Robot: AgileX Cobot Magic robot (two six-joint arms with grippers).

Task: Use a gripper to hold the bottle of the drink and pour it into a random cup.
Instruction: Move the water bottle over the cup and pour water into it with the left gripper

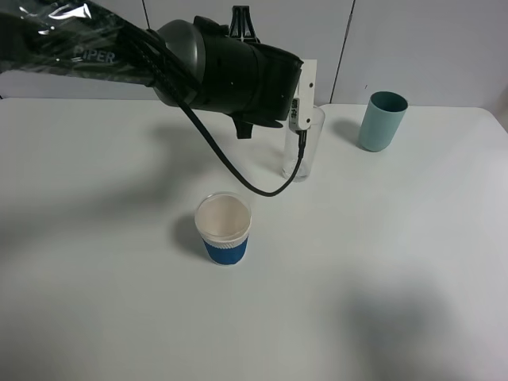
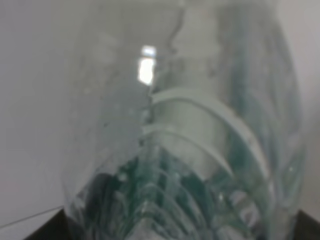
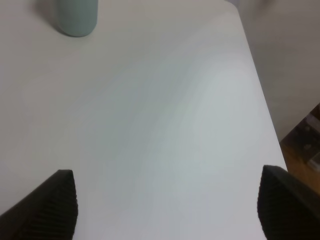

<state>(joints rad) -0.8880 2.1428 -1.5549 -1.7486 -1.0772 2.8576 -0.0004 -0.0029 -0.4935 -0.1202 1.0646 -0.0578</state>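
High exterior view: a white worktop (image 1: 119,302) carries three vessels. The black left arm (image 1: 230,71) reaches in from the upper left, and its end, with a white block, hangs just above and partly in front of the cup (image 1: 313,151), a tall clear glass near the middle back. The bottle of the drink is hidden behind the arm here. A short paper cup (image 1: 224,228) with a blue sleeve stands nearer the front. A teal tumbler (image 1: 382,121) stands well apart at the back right.

Left wrist view: the bottle of the drink (image 2: 190,130), clear ribbed plastic with a green tint, fills the picture. The left gripper (image 2: 175,229) shows only as dark tips at two corners; its jaws are closed tight on the bottle.

Right wrist view: the right gripper (image 3: 167,210) hangs over bare worktop, its jaws spread wide, with nothing between them. The teal tumbler sits far off.
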